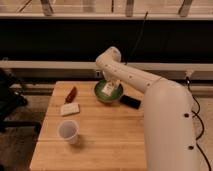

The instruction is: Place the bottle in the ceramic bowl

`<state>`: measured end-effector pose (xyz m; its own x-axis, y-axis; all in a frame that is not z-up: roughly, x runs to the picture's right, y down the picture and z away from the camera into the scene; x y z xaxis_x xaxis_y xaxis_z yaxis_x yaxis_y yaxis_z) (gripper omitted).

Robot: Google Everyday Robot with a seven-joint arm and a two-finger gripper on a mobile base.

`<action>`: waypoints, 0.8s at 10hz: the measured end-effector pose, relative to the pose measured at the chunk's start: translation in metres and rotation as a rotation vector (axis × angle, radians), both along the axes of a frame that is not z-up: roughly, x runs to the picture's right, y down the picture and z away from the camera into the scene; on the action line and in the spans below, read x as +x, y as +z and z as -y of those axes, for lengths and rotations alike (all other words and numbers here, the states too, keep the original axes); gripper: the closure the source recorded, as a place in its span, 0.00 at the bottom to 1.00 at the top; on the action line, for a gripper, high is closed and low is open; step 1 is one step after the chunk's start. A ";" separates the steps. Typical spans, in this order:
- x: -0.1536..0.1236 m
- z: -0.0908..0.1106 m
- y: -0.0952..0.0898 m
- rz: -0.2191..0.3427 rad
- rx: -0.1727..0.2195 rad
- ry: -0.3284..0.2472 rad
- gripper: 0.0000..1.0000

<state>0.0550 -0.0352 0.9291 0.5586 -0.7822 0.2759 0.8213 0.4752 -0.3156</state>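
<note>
The green ceramic bowl [109, 95] stands at the back of the wooden table, right of centre. My gripper [111, 87] hangs at the end of the white arm, directly over the bowl. A small whitish part of the gripper shows against the bowl. I cannot tell whether the bottle rests in the bowl or is still held.
A dark red oblong item [71, 93] and a flat white block [70, 109] lie left of the bowl. A translucent plastic cup [68, 132] stands at the front left. A flat black object [130, 101] lies right of the bowl. A dark chair [10, 102] stands beside the table's left edge.
</note>
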 end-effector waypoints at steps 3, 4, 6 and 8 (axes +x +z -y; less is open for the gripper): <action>-0.010 -0.007 0.011 0.017 -0.039 -0.014 0.86; -0.010 -0.008 0.013 0.018 -0.050 -0.017 0.77; -0.008 -0.009 0.016 0.015 -0.070 -0.019 0.58; -0.004 -0.008 0.018 0.013 -0.091 -0.018 0.36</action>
<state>0.0508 -0.0273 0.9471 0.5409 -0.7633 0.3532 0.8335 0.4304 -0.3464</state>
